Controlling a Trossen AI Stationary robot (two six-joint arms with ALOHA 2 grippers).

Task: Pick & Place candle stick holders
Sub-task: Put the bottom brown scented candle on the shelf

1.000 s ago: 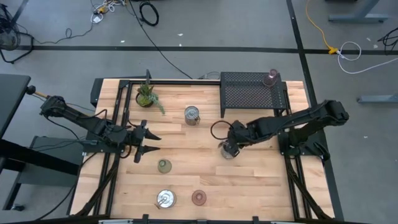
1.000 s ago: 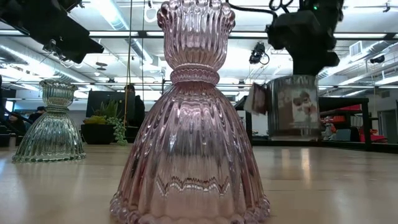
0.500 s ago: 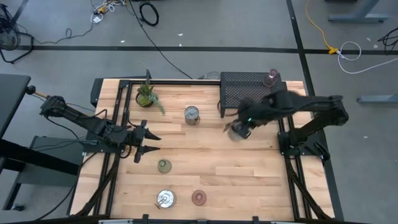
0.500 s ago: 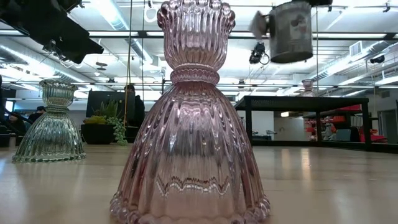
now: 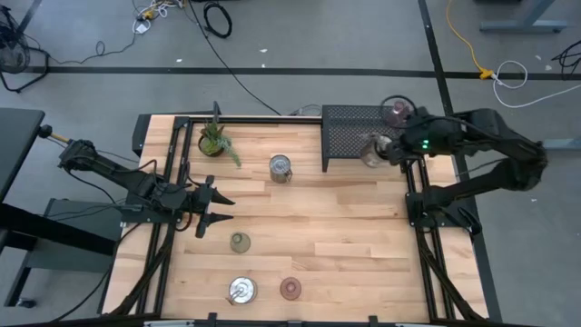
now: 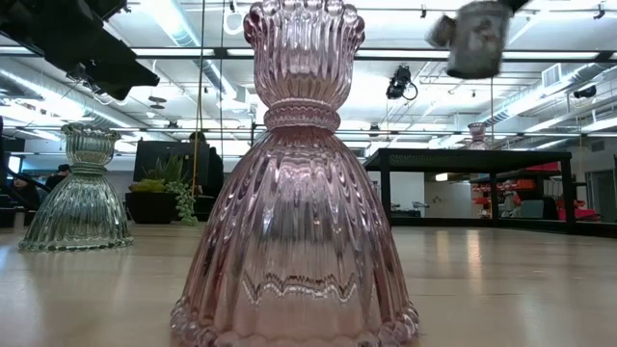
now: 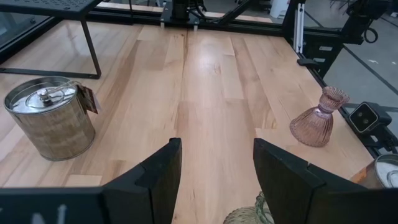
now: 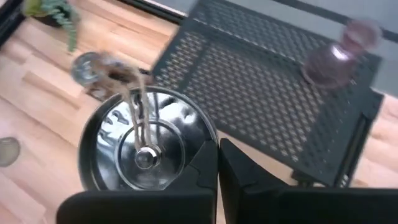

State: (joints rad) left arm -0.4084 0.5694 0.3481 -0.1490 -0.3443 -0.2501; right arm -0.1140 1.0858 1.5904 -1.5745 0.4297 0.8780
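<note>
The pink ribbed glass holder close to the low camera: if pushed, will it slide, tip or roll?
Likely slides: the pink holder stands upright on a wide flared base. A push high on its narrow cup might tip it. It looks like glass, so probably fragile and rather heavy.

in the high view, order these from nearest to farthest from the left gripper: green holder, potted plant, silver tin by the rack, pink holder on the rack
From the left gripper:
1. Green holder, just toward the front edge.
2. Potted plant, at the back left.
3. Silver tin, mid-table.
4. Pink holder, on the black rack, far right.
</note>
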